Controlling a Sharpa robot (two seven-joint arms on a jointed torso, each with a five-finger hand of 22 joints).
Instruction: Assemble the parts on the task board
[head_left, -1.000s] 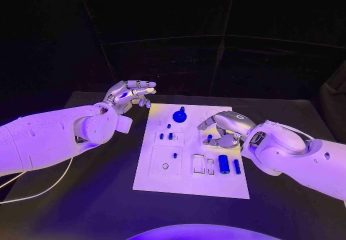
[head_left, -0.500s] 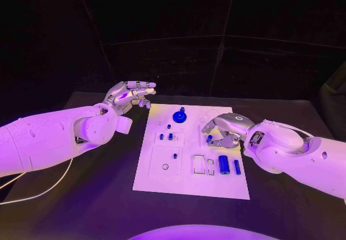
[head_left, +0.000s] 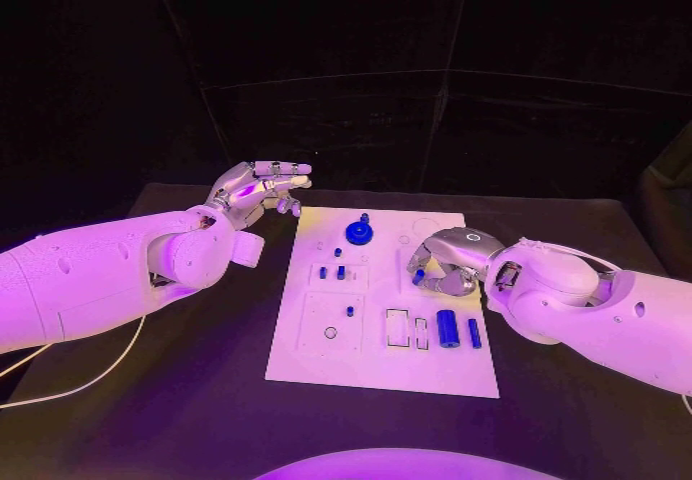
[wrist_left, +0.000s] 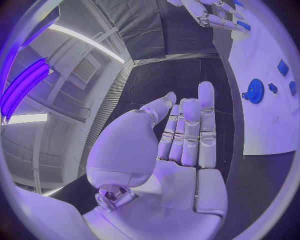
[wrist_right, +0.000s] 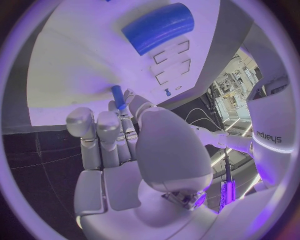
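Observation:
The white task board (head_left: 378, 345) lies mid-table. My right hand (head_left: 440, 262) hovers over its right middle and pinches a small blue peg (head_left: 418, 272) at its fingertips. In the right wrist view the peg (wrist_right: 117, 96) points down at the board (wrist_right: 75, 60), with its tip still well above the surface. A blue cylinder (head_left: 447, 328) and a thin blue bar (head_left: 475, 333) lie nearer me on the board. A blue gear (head_left: 358, 235) sits at the far end. My left hand (head_left: 263, 188) is raised off the board's far left corner, fingers apart and holding nothing.
Two small blue pieces (head_left: 332, 271) stand in the board's left middle, and a small ring (head_left: 330, 332) lies nearer me. Rectangular slots (head_left: 398, 328) sit beside the cylinder. Black tabletop (head_left: 173, 400) surrounds the board. A white cable (head_left: 87, 380) trails at the left.
My right hand has sunk slightly toward the board and curled tighter around the peg. The left hand has stayed where it was.

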